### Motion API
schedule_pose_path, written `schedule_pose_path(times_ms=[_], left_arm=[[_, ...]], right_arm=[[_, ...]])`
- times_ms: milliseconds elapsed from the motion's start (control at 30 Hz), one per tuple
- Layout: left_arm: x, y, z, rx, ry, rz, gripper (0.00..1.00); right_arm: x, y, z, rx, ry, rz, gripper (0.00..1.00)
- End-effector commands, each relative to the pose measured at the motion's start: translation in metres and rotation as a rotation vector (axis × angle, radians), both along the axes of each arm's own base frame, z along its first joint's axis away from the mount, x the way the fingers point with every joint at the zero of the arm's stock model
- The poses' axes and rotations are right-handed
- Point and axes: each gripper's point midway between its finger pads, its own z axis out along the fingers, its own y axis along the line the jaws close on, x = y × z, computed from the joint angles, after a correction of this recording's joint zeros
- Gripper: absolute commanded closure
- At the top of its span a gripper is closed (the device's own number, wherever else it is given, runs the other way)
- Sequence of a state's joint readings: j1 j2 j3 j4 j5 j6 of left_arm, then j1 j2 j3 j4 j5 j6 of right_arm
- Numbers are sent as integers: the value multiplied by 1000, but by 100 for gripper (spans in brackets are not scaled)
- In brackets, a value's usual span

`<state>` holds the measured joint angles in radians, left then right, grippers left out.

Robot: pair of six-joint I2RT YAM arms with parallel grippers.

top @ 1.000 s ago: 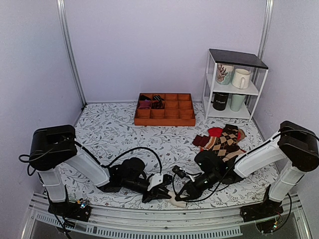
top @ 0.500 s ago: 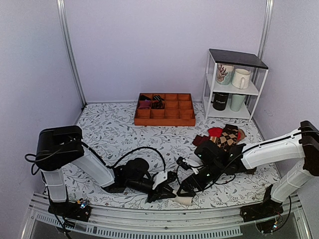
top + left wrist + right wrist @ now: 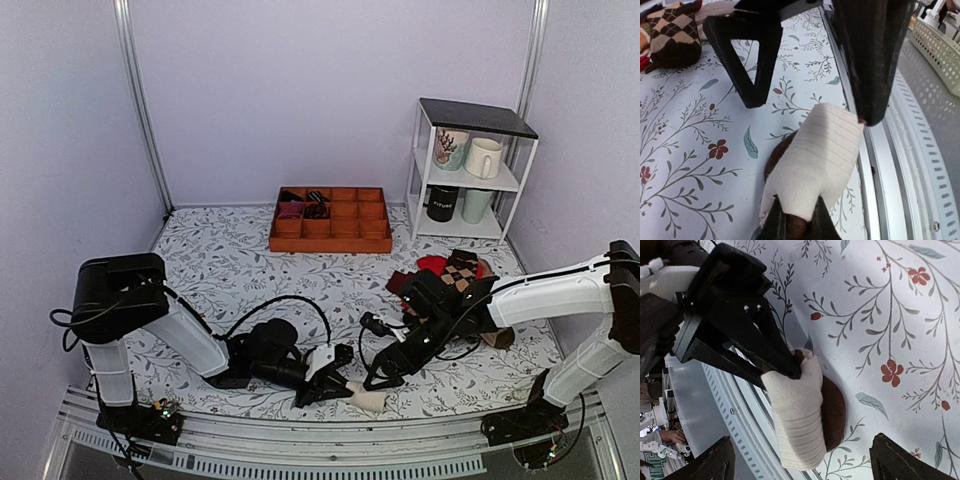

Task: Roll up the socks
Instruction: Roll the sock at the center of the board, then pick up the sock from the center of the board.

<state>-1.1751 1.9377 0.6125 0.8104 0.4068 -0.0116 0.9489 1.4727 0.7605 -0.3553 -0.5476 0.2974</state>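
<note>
Now the right pincer (image 3: 376,378) has been drawn back, wide and empty, while the rolled socks (image 3: 802,412) are kept pinched by the left pincer (image 3: 337,385) at the desk (image 3: 230,260) edge.

Socks (image 3: 366,400) at table's (image 3: 230,260) near edge, left pincer (image 3: 335,384) beside, right pincer (image 3: 381,374) just behind

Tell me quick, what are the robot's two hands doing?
Left gripper: closed, pinching the rolled socks.
Right gripper: open, holding nothing, just beside the socks.
</note>
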Motion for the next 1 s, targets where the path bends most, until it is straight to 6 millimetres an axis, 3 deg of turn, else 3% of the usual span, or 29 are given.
schedule_pose_path(times_ms=[0,267,567,967], left_arm=[[-19,61,-89,361,104,38,100],[-19,61,-89,361,100,34,100],[-19,61,-89,364,98,35,100],[-17,60,-90,371,93,41,100]], right_arm=[[-13,3,-11,5,96,26,6],[-9,-1,-33,-58,74,-20,8],[-39,11,-51,-53,140,29,11],[-53,9,-60,-35,214,8,37]])
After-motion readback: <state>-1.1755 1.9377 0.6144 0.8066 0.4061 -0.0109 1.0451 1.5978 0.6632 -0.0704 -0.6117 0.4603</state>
